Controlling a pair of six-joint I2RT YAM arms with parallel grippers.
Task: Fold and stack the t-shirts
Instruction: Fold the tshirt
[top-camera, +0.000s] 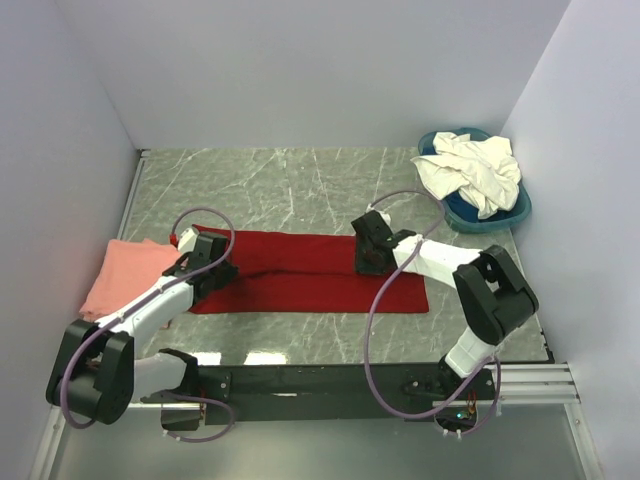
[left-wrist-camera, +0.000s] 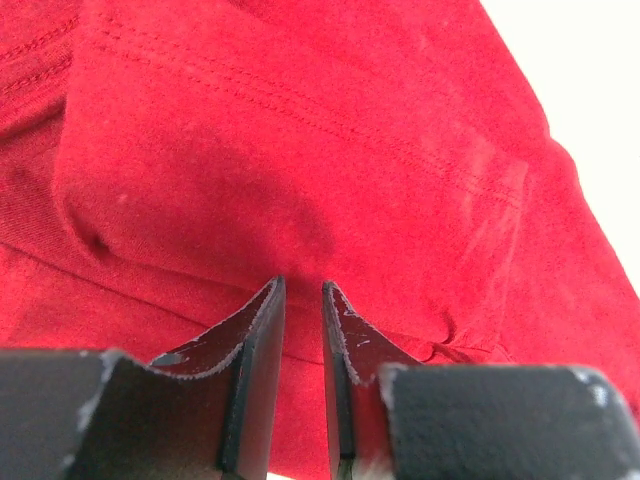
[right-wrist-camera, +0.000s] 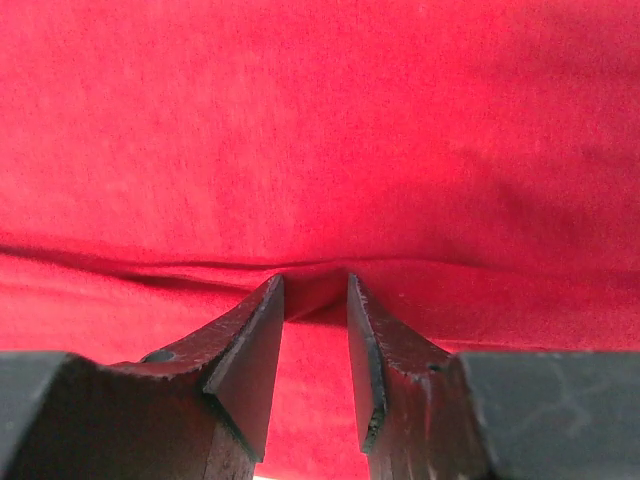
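Note:
A deep red t-shirt (top-camera: 310, 275) lies as a long folded strip across the middle of the marble table. At its left end my left gripper (top-camera: 213, 272) (left-wrist-camera: 303, 285) has its jaws drawn close, with red cloth between them. My right gripper (top-camera: 366, 263) (right-wrist-camera: 315, 278) is over the crease along the strip's middle, right of centre, with its fingertips parted over a fold of the red t-shirt (right-wrist-camera: 320, 150). A salmon-pink t-shirt (top-camera: 125, 275) lies flat by the left wall. Cream-white t-shirts (top-camera: 470, 170) are heaped at the back right.
A round blue basin (top-camera: 512, 212) in the back right corner holds the cream-white heap. White walls close in the table on the left, back and right. The black arm rail (top-camera: 320, 385) runs along the near edge.

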